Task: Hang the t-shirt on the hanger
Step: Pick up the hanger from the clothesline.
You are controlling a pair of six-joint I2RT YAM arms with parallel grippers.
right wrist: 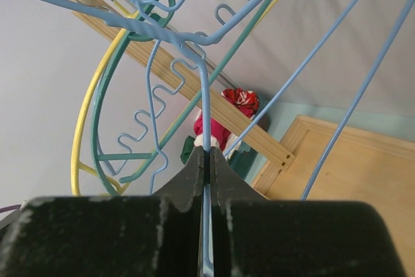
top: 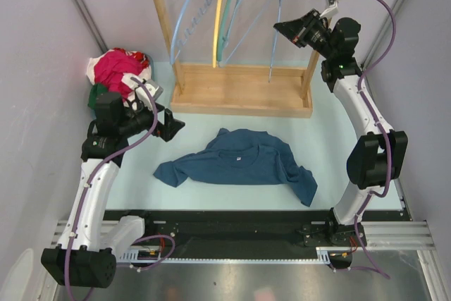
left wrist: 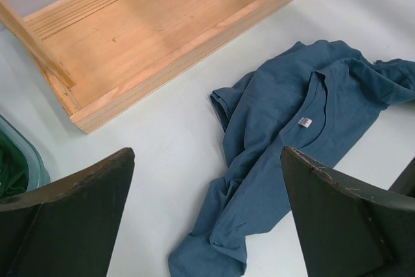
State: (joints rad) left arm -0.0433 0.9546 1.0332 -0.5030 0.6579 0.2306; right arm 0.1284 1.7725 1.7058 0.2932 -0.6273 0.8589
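The dark teal-blue t-shirt (top: 239, 163) (left wrist: 292, 147) lies crumpled on the pale table, its neck towards the rack and a small white label showing inside the collar. My left gripper (top: 176, 126) (left wrist: 207, 152) hovers open just left of the shirt, above its near sleeve, with nothing between its fingers. The thin pale blue wire hanger (top: 275, 54) (right wrist: 205, 108) hangs at the right end of the wooden rack. My right gripper (top: 282, 27) (right wrist: 207, 154) is up at the rack, shut on this hanger's wire, which runs straight between its fingers.
The wooden rack (top: 239, 89) stands at the back, with a ridged light-blue hanger (top: 190, 19), a yellow hanger (top: 220, 26) and a teal hanger (top: 232, 12) on its rail. A pile of pink-red, white and green clothes (top: 116, 68) sits at the back left.
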